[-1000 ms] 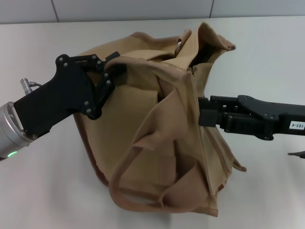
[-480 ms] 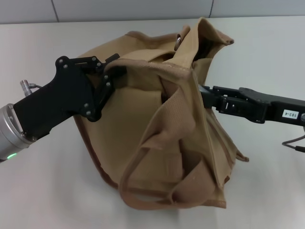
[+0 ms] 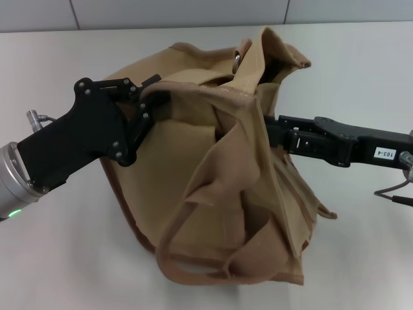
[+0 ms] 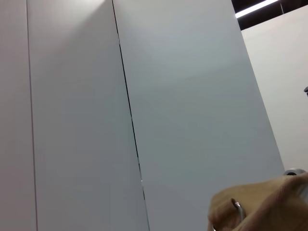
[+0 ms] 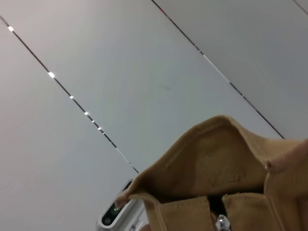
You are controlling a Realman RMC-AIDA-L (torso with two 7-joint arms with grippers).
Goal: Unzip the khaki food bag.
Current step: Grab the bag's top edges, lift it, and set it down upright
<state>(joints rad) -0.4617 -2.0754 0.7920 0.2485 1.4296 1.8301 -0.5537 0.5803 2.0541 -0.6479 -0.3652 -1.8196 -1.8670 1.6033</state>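
1. Left gripper (image 3: 150,97) sits at the bag's upper left edge in the head view, its black fingers closed on a fold of tan cloth at the rim, pinning that end. Its hold looks unchanged over the last second; it serves as the anchor.

2. Right gripper (image 3: 270,132) reaches in from the right, its tip pressed into the canvas at the side, just under the top opening. Cloth hides the fingertips, so I cannot tell how far open they are or whether they grip the zipper pull. Over the last second this arm has sunk a little and pushed slightly farther in toward the bag.

3. Between the 2 grippers, the khaki food bag (image 3: 193,174) stands crumpled on the pale table (image 3: 58,258), its one webbing handle drooping toward the near side. Since 1 second ago the far right corner flap has leaned more toward the middle, and the near bottom corner has shifted a little.

4. Farther back, a metal ring (image 3: 237,58) shows near the top rim. In the right wrist view a silver zipper pull (image 5: 222,223) appears at a dark parted seam, below a raised flap.

5. My judgement: the mouth gapes at the far end, so the zipper seems partly run, and the right arm's small shift suggests it is still reaching for the pull.
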